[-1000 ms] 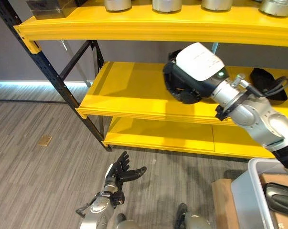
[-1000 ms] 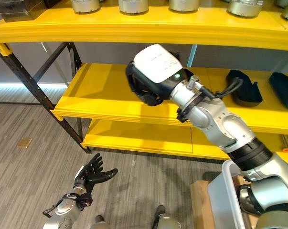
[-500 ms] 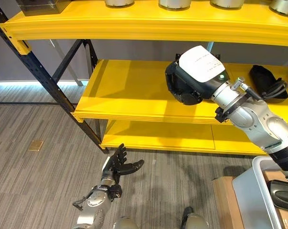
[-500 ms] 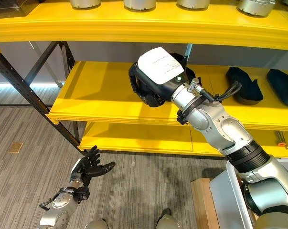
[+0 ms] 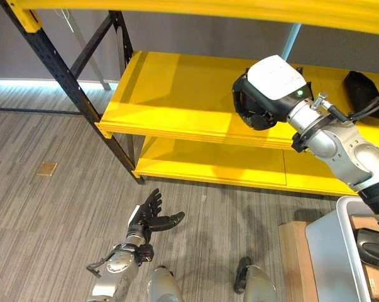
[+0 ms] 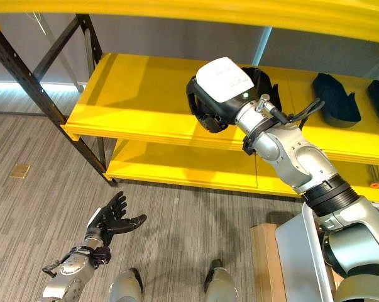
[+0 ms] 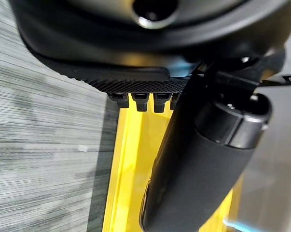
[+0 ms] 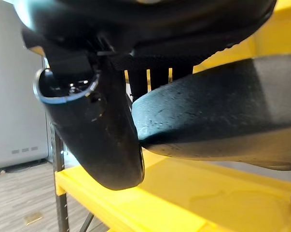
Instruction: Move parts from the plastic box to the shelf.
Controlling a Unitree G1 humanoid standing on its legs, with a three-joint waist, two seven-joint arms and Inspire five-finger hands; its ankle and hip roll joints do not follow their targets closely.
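My right hand point(image 5: 264, 100) hovers over the yellow middle shelf point(image 5: 176, 94), its white-backed palm turned down. It is shut on a black, rough-textured part point(image 8: 222, 111), pinched between the thumb point(image 8: 97, 135) and the fingers; a piece of the part shows behind the hand point(image 6: 264, 78). Two more black parts point(image 6: 332, 97) lie on the same shelf to the right. The pale plastic box point(image 5: 330, 251) stands at the lower right. My left hand point(image 5: 150, 217) hangs open low over the floor, holding nothing.
A black slanted shelf post point(image 5: 70, 82) stands at the left. A lower yellow shelf point(image 5: 208, 167) lies under the middle one. The box rests on a brown board point(image 5: 290, 264). A small tan tag point(image 5: 46, 168) lies on the grey floor.
The camera has tilted down, so the top shelf has slid mostly out of sight. My right hand has carried the black part a little right and deeper over the middle shelf. The left hand stays open.
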